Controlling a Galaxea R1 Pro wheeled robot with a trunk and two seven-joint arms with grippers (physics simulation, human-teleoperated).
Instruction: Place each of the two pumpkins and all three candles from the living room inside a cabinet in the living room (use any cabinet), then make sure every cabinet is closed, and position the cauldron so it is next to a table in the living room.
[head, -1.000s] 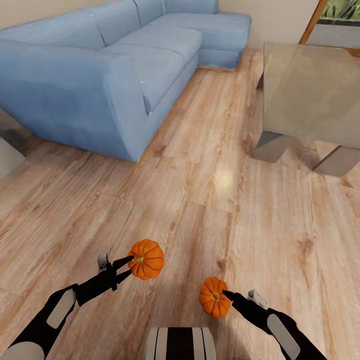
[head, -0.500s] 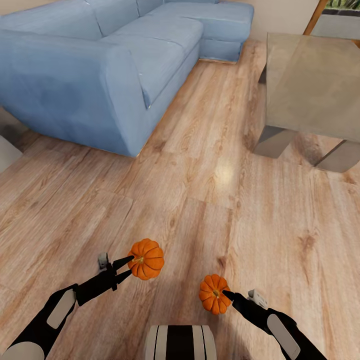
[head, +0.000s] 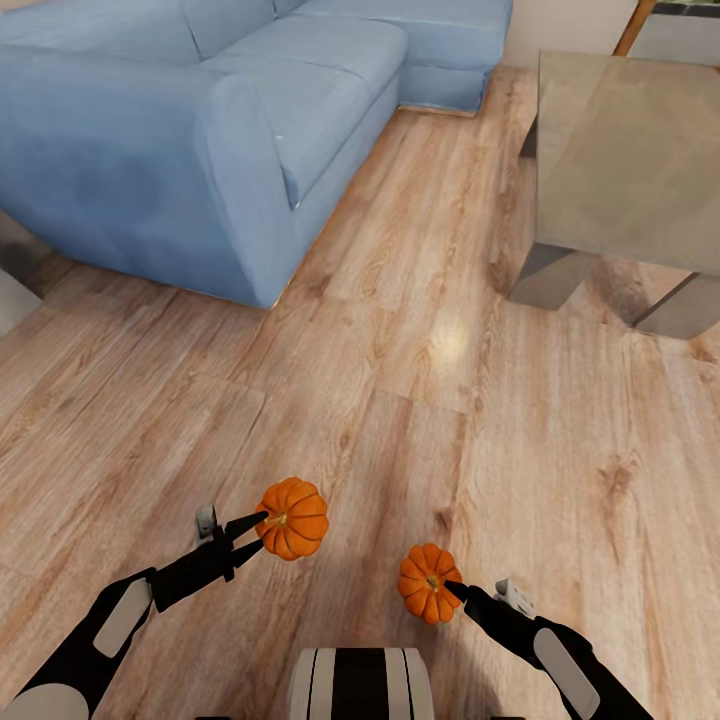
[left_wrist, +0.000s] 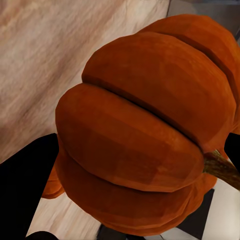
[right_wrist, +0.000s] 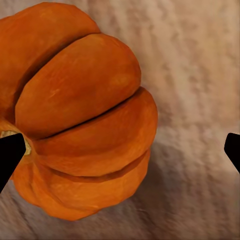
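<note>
Two orange ribbed pumpkins are in the head view, one held above the wooden floor and one resting on it. My left gripper (head: 258, 532) is shut on the stem end of the larger-looking pumpkin (head: 292, 518), which looms close in the left wrist view as the pumpkin (left_wrist: 145, 135) beside a black finger (left_wrist: 25, 190). My right gripper (head: 450, 588) is open at the other pumpkin (head: 428, 583), not holding it. In the right wrist view one fingertip (right_wrist: 10, 152) touches that pumpkin (right_wrist: 80, 125) at the stem, while the other tip sits far off it. The glossy grey table (head: 620, 150) stands ahead to the right. Candles, cabinet and cauldron are out of view.
A big blue sofa (head: 200, 120) runs along the left and far side. A strip of wooden floor (head: 420, 330) lies between the sofa and the table's chunky grey legs (head: 548, 280). A pale object's corner (head: 12, 300) shows at the left edge.
The whole view has crept forward, so sofa and table sit slightly differently in the picture. The left arm keeps its pumpkin; the right pumpkin sits a little higher.
</note>
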